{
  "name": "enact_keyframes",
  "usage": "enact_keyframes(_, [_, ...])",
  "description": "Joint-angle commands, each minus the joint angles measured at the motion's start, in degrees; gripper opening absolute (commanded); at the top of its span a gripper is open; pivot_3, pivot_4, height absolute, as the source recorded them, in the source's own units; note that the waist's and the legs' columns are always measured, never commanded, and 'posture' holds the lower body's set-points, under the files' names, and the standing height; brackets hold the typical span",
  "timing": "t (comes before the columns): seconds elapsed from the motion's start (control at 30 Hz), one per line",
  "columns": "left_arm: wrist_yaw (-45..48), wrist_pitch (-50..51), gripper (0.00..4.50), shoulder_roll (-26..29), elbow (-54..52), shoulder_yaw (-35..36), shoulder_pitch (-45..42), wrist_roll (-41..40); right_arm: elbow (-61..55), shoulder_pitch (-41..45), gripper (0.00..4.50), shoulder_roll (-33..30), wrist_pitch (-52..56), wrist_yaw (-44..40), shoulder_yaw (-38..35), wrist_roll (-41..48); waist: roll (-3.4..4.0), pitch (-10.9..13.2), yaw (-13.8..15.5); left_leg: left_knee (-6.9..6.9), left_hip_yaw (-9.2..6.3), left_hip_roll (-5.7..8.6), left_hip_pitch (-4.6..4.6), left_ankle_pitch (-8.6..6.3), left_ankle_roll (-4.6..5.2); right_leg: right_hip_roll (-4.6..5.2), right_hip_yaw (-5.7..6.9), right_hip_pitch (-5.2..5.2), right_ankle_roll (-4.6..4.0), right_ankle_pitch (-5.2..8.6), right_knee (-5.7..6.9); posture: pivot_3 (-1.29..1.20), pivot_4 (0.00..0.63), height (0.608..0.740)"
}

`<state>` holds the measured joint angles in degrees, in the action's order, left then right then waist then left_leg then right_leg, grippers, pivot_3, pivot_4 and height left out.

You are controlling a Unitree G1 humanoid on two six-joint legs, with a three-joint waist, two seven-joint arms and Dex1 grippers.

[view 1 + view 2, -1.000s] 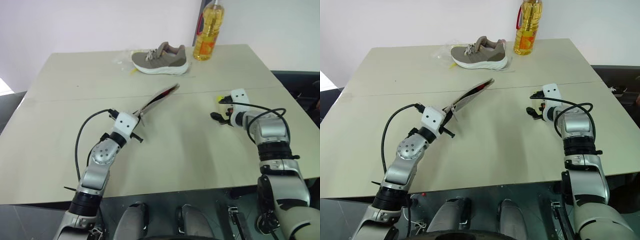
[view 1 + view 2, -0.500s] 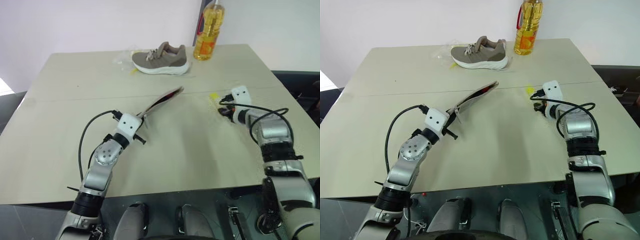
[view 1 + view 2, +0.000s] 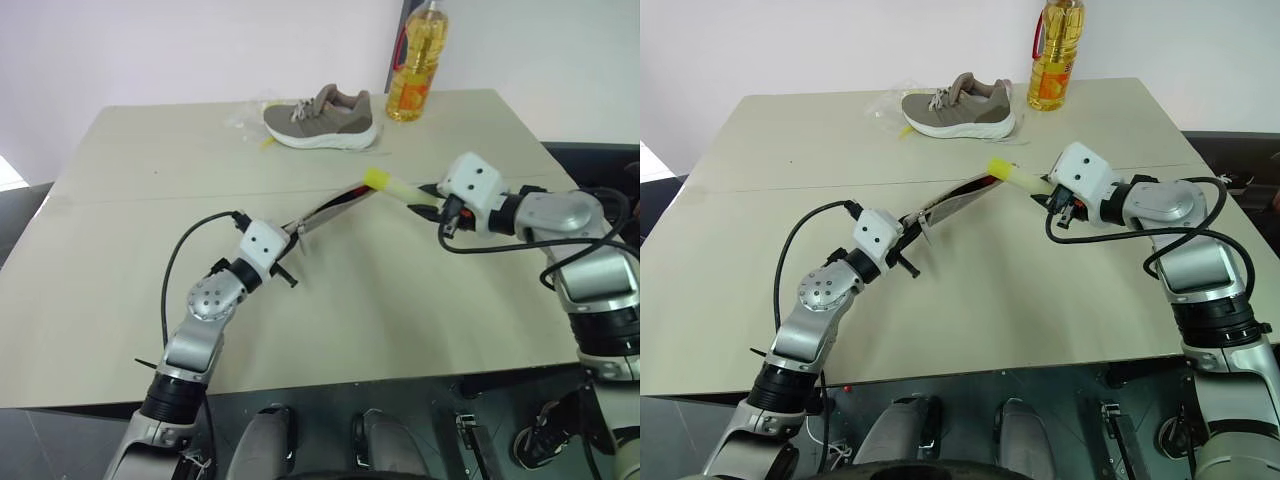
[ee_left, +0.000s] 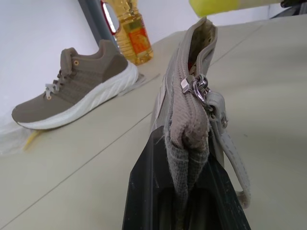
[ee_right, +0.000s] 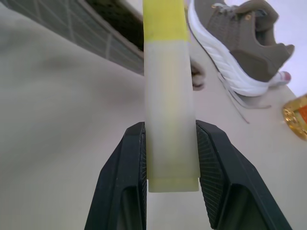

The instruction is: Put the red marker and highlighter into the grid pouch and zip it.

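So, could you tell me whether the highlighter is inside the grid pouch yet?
Not yet: the highlighter is clamped in the right gripper, its yellow tip just at the grid pouch mouth.

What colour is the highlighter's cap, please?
Bright yellow, on a pale translucent body; the highlighter shows best in the right wrist view.

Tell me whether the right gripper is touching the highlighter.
Touching. The right wrist view shows the right gripper with both black fingers pressed flat against the sides of the highlighter, no gap on either side.
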<state>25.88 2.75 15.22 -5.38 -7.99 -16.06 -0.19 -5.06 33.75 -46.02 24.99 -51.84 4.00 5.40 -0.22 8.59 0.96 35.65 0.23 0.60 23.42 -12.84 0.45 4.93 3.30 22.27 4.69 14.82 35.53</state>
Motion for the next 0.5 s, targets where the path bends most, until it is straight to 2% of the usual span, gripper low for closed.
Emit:
enact_keyframes(0.03, [-0.01,-1.63,0.00,-0.45,-2.06,-0.75,-0.55,0.09,-2.42,-0.62,0.88,-1.60,-0.05,-1.84,-0.16,0.35,0.00,0.00,0.00,0.00,0.00,0.00,0.00,0.00,0.00,0.01,0.00,0.00,0.00,0.00,0.00,0.00,0.150,0.731])
enact_keyframes(0.27, [0.46,-1.86,0.00,-0.73,-3.10,-1.87,-0.12,0.17,-1.37,-0.01,0.88,-2.10,-1.68,-2.93,1.70,-1.84,0.00,0.00,-0.11,-0.01,0.00,0.00,0.00,0.00,0.00,0.01,0.00,0.04,-0.01,0.00,0.00,0.00,0.150,0.731])
enact_keyframes(0.5, [4.71,-3.62,0.00,2.80,-4.99,-4.69,0.68,1.16,-1.54,0.14,0.88,-5.35,-8.85,-5.79,5.93,-7.36,0.00,0.00,-0.06,-0.01,0.00,0.00,0.00,-0.01,0.00,0.03,0.00,0.04,-0.07,0.03,-0.01,0.00,0.150,0.731])
